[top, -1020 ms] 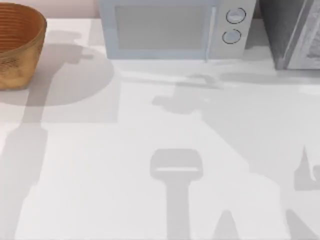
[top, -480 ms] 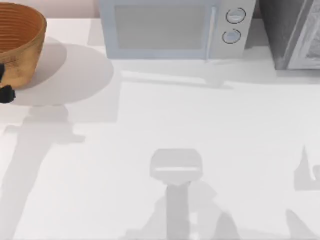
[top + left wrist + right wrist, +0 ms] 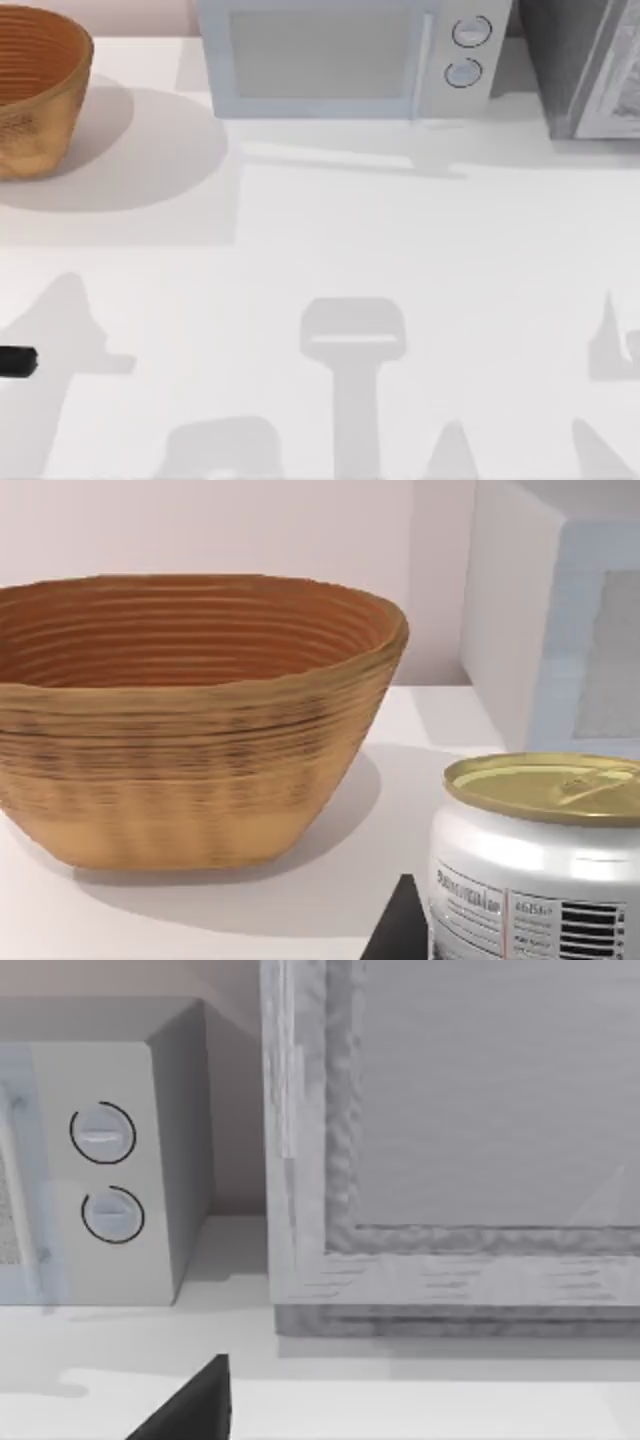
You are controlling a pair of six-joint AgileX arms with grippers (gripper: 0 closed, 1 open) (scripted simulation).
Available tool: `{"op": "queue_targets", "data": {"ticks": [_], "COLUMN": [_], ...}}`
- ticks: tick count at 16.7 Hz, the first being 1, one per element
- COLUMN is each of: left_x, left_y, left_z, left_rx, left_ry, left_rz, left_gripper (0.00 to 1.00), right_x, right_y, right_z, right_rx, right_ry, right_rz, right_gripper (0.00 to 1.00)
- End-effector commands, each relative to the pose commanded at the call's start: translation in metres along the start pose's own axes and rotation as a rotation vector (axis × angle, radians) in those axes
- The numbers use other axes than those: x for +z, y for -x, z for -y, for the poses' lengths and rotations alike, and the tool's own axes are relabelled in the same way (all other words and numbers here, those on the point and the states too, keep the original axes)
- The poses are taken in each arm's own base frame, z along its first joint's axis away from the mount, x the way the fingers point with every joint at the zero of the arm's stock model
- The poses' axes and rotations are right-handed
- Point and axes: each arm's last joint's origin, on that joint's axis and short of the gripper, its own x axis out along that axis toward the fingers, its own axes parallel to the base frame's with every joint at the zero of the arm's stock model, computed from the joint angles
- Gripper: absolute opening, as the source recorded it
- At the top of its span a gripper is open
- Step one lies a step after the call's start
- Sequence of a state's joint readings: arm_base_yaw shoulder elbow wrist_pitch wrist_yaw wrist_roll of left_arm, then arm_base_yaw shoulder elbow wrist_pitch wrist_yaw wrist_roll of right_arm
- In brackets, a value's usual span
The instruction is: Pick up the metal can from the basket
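Looks like the lifting step, pretty much at the tail end. Spotting the metal can (image 3: 540, 865) out of the basket (image 3: 190, 720) and sitting right up close in the left wrist view, upright, gold lid up, with the basket a bit farther off and apart from it. Going by one dark finger (image 3: 398, 935) pressed against the can's side, calling the left gripper (image 3: 18, 362) clamped on the can, though that's a judgement with the other side hidden. Placing that gripper at the table's (image 3: 330, 240) left edge, toward the front, well away from the basket at the back left corner.

Can't tell whether the right gripper (image 3: 190, 1405) is apart or together. Just parked facing the microwave (image 3: 110, 1180) knobs and the grey box (image 3: 450, 1140) beside it.

For the next move: probably nothing fancy. Keep the squeeze steady, keep the can level, hold it off the table. Worth watching for slip, given a smooth round side and a short can. No reason to go back toward the basket.
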State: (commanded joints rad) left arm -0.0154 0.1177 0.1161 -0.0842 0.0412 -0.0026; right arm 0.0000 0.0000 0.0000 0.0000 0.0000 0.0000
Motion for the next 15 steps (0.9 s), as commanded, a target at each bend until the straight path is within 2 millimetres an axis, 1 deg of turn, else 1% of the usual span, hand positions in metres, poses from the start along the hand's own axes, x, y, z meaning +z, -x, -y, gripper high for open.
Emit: {"op": "queue_targets", "data": {"ticks": [2,4,11,13,15], "left_x": [-0.015,-0.022,-0.023,-0.013,0.002], "left_y": [0.0,0.0,-0.001,-0.001,-0.003], "left_z": [-0.002,-0.003,-0.003,-0.001,0.001], "left_rx": [0.036,0.055,0.053,0.028,-0.019], "left_ry": [-0.003,-0.004,-0.006,-0.008,-0.012], "left_rz": [0.057,0.084,0.08,0.099,0.125], "left_gripper": [0.0,0.0,0.0,0.0,0.0], "right_x": [0.0,0.0,0.0,0.0,0.0], "right_y": [0.0,0.0,0.0,0.0,0.0], "right_z": [0.0,0.0,0.0,0.0,0.0], "right_rx": [0.0,0.0,0.0,0.0,0.0], "right_ry": [0.0,0.0,0.0,0.0,0.0], "right_rz": [0.0,0.0,0.0,0.0,0.0], "right_gripper": [1.0,1.0,1.0,1.0,1.0]}}
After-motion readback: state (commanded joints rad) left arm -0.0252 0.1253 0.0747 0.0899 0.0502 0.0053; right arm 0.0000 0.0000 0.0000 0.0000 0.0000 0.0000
